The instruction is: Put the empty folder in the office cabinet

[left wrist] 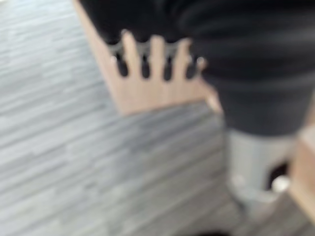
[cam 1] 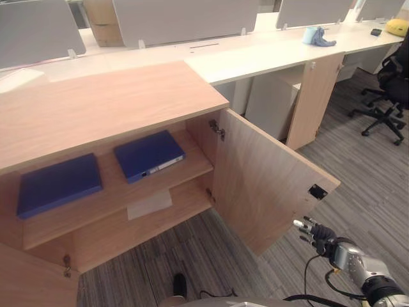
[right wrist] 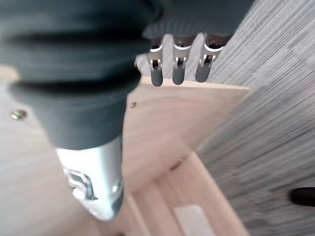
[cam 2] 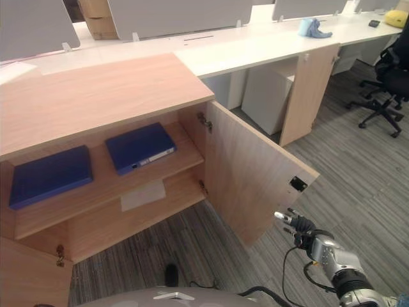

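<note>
The head views are showing the office cabinet (cam 1: 102, 109) standing open low on the left, with two blue folders lying flat on its upper shelf (cam 1: 121, 192): one folder (cam 1: 57, 184) at the left end and a second folder (cam 1: 149, 155) to its right, near the hinge side, the two apart from each other. A pale sheet of paper (cam 1: 149, 204) is lying on the lower shelf beneath them. The right door (cam 1: 268, 182) is swinging out wide toward the near right, its free edge reaching toward the right robot hand (cam 1: 316, 233), which is hanging just below and beside that edge with fingers relaxed and straight, gripping nothing. The right wrist view is adding what the head views are not giving: the fingertips (right wrist: 178, 73) are sitting right at the door's edge, with carpet (right wrist: 275, 98) beyond. The left wrist view is showing the left robot hand (left wrist: 152, 54), fingers spread straight and empty, over a wooden panel (left wrist: 147, 91) and striped carpet. Carpet is lying open in front of the cabinet and to the right of the door. A long white desk (cam 1: 268, 54) is running behind, with an office chair (cam 1: 390, 89) at the far right.
</note>
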